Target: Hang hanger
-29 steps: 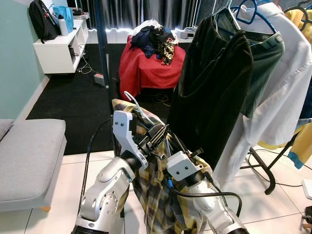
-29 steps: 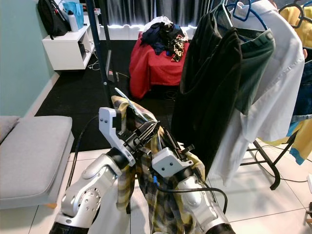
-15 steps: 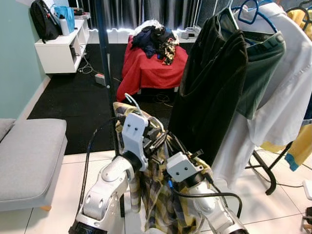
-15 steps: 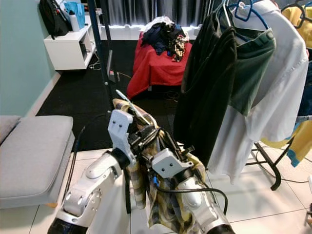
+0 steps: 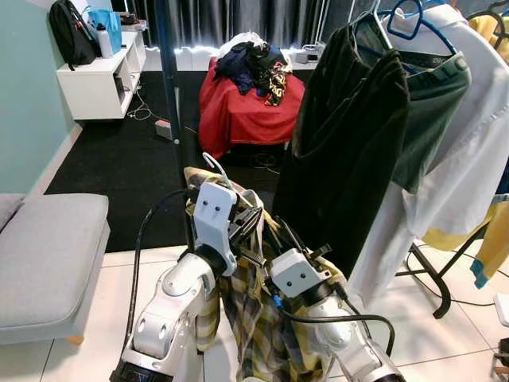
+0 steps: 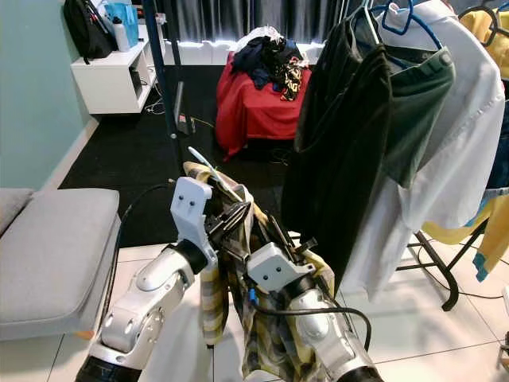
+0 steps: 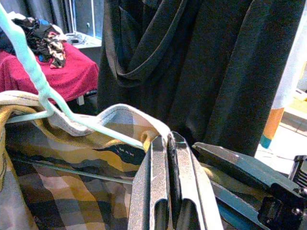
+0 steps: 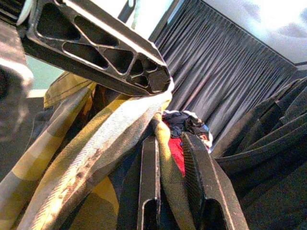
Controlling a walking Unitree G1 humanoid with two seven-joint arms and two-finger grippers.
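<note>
Holding plaid shirt [image 5: 254, 318], left gripper [image 5: 248, 225] lowered slightly

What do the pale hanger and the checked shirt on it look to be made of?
The hanger looks like plastic or plastic-coated wire: a thin, smooth, pale mint rod with a soft sheen. The checked shirt looks like soft woven cotton or flannel, matte, with yellow and dark checks and limp folds. The left fingers are shut on its collar.

- Two silver arms of rounded metal segments, with small dark screw holes on the joint housings.
- Each wrist carries a white angular camera block.
- Black cables loop along both arms.
- Long black fingers [image 8: 103, 61] show triangular lattice cut-outs.
</note>
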